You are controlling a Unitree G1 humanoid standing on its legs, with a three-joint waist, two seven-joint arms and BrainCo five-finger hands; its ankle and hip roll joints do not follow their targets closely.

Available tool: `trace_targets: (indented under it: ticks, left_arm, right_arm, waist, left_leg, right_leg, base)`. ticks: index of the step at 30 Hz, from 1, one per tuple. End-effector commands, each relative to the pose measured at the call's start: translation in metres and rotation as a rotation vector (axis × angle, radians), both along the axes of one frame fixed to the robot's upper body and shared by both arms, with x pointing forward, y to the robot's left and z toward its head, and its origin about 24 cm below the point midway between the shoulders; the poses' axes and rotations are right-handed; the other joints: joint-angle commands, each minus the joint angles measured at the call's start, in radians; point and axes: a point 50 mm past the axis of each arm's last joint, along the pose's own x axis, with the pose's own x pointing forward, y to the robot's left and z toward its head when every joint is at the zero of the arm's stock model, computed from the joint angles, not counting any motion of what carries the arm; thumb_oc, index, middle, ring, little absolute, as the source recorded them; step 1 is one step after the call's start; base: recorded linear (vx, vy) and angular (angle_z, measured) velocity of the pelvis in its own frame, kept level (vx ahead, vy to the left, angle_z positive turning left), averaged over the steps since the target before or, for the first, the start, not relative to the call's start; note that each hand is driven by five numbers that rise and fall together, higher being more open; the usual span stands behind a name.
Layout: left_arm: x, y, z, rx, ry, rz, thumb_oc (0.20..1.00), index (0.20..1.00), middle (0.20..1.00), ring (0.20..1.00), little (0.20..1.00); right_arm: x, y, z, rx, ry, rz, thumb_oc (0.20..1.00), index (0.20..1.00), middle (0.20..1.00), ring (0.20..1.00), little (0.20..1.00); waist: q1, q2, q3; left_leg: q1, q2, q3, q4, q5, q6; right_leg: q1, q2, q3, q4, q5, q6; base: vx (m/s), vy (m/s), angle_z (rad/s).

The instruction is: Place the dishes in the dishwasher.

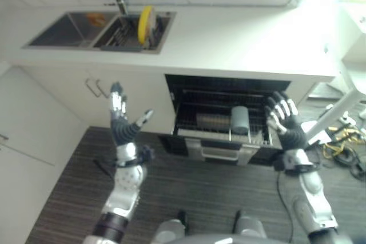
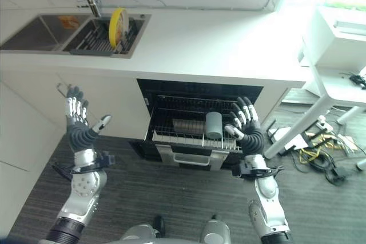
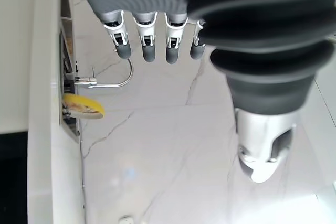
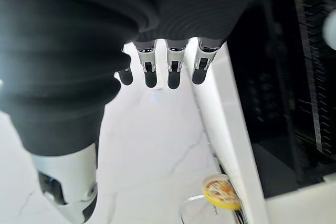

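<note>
left hand (image 2: 78,127): hanging raised in front of the cabinets, fingers straight and spread, carrying nothing.
right hand (image 2: 247,127): hovering at the pulled-out dishwasher rack (image 2: 194,135), fingers spread, holding nothing.
dish: yellow plate (image 2: 117,27) is standing upright in the sink rack (image 2: 103,38), well apart from both hands.
step tip: left hand looks nearer; reaching up over the counter edge and pinching the plate rim, keeping it upright.
rack: grey cup (image 2: 213,125) is already sitting inside.
surface: white countertop (image 2: 217,44), faucet (image 2: 91,1) behind the sink.
room: dark striped floor (image 2: 171,198), white table leg (image 2: 303,127) at right.
</note>
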Motion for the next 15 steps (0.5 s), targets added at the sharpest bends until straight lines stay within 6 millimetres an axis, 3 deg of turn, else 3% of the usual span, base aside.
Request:
trace_targets:
  ticks: [1, 6, 8, 10, 15]
  left_arm:
    - [-0.004, 0.004, 0.03, 0.07, -0.135, 0.008, 1.0, 1.0, 1.0, 1.0, 1.0]
    - [-0.004, 0.007, 0.026, 0.07, -0.09, -0.024, 1.0, 1.0, 1.0, 1.0, 1.0]
    - [-0.001, 0.003, 0.013, 0.042, 0.036, -0.122, 1.0, 1.0, 1.0, 1.0, 1.0]
    - [0.001, -0.011, 0.006, 0.154, 0.164, -0.449, 1.0, 1.0, 1.0, 1.0, 1.0]
    - [0.004, -0.004, -0.016, 0.199, 0.344, -0.55, 1.0, 1.0, 1.0, 1.0, 1.0]
  right_arm:
    - [0.013, 0.004, 0.031, 0.004, -0.169, 0.058, 1.0, 1.0, 1.0, 1.0, 1.0]
    - [0.018, 0.008, 0.031, -0.02, -0.174, 0.069, 1.0, 1.0, 1.0, 1.0, 1.0]
    - [0.019, 0.01, 0.031, -0.033, -0.171, 0.06, 1.0, 1.0, 1.0, 1.0, 1.0]
    - [0.017, 0.005, 0.033, -0.146, -0.168, 0.044, 1.0, 1.0, 1.0, 1.0, 1.0]
    - [0.016, -0.008, 0.027, -0.205, -0.138, 0.042, 1.0, 1.0, 1.0, 1.0, 1.0]
  waist:
    - [0.024, 0.007, 0.013]
    - [0.042, 0.003, 0.002]
    - [0.048, 0.003, -0.009]
    - [0.031, 0.012, -0.015]
    - [0.002, 0.03, -0.02]
  left_leg:
    - [0.076, 0.005, -0.068, -0.084, -0.037, -0.003]
    - [0.092, 0.003, -0.034, -0.131, -0.02, -0.011]
    - [0.097, 0.01, -0.019, -0.154, -0.01, -0.019]
    - [0.101, 0.01, -0.005, -0.153, -0.011, -0.025]
    - [0.117, 0.004, 0.002, -0.166, -0.011, -0.031]
  right_leg:
    - [0.104, 0.06, -0.063, 0.029, -0.129, 0.018]
    - [0.132, 0.049, -0.109, -0.067, -0.101, 0.029]
    - [0.157, 0.056, -0.119, -0.106, -0.096, 0.029]
    - [0.169, 0.057, -0.11, -0.147, -0.08, 0.032]
    - [0.169, 0.057, -0.08, -0.191, -0.048, 0.046]
  base:
    - [-0.01, 0.077, -0.57]
    - [0.0, -0.047, -0.33]
    - [0.06, -0.083, -0.03]
    - [0.06, 0.004, -0.04]
    - [0.03, 0.044, -0.03]
